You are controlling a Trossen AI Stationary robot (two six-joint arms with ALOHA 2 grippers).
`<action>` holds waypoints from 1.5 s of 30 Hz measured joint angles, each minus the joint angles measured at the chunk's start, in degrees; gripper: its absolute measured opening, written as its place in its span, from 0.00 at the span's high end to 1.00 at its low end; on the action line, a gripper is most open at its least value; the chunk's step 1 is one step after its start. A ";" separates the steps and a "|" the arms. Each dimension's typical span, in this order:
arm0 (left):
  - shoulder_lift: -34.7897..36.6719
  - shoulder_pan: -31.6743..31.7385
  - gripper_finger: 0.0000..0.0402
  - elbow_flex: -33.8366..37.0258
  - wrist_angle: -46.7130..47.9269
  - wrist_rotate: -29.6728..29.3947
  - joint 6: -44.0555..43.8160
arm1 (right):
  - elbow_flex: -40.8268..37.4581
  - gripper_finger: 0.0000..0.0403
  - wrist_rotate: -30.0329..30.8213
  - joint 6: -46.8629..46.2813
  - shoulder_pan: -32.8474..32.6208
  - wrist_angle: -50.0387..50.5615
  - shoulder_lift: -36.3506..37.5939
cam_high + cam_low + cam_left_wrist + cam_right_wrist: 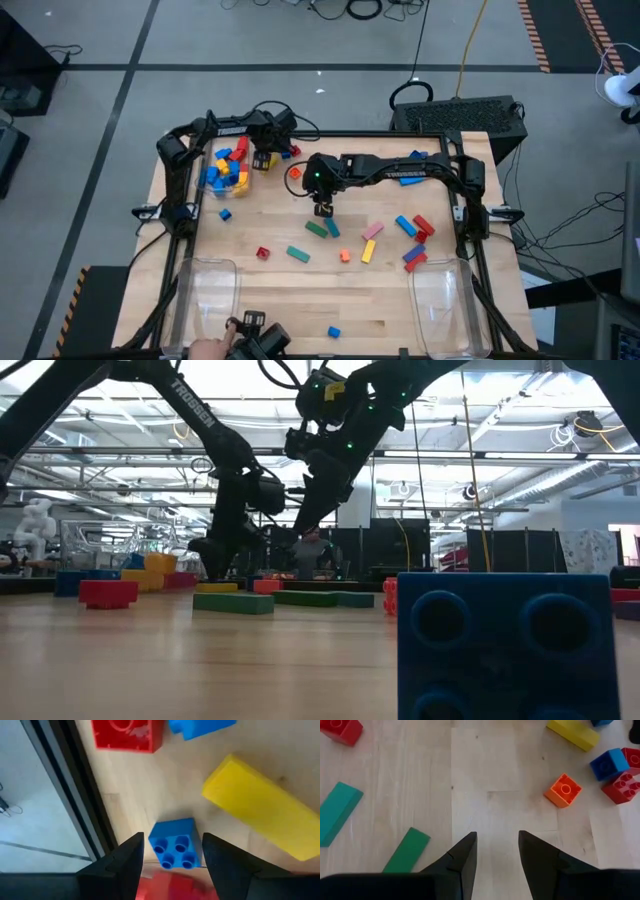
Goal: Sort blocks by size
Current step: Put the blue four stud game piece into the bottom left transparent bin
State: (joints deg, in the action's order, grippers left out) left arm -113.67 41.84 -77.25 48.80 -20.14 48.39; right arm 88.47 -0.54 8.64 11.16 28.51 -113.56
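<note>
The left gripper [170, 857] is hanging low over the far left part of the wooden tabletop [300, 290], right by the pile of small plastic toy blocks [226, 168]. Its two dark fingers are standing apart with a small blue square block [176, 844] sitting between them. The fingers are not pressing on this block, so the left gripper is holding nothing. A long yellow block [265, 811] is lying just beside the blue one, and a red block [127, 734] is lying a little farther off.

The right gripper [497, 851] is hanging above the middle of the tabletop. Its fingers are standing a little apart, with only bare wood showing between them. It is holding nothing. A long dark green block [407, 851] is lying just beside it, and a long teal block [337, 812] is lying farther to the side. A small orange block [563, 790] is sitting alone on the wood nearby.

More blocks are lying spread over the right half of the tabletop, like a long pink block [373, 231] and a long blue block [405, 225]. One small red block [263, 253] is sitting alone on the left side. Two clear plastic bins are standing at the near edge, one on the left [207, 300] and one on the right [447, 305]. Both bins are looking empty. A small blue block [334, 331] is sitting between them.
</note>
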 joint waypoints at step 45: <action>-7.43 1.07 0.99 -13.42 11.03 -1.38 -22.67 | 0.00 0.89 -4.31 -1.28 0.64 0.04 0.00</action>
State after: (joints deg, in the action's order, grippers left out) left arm -121.10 42.91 -90.68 59.83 -21.52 25.72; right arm 88.47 -4.84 7.36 11.80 28.56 -113.56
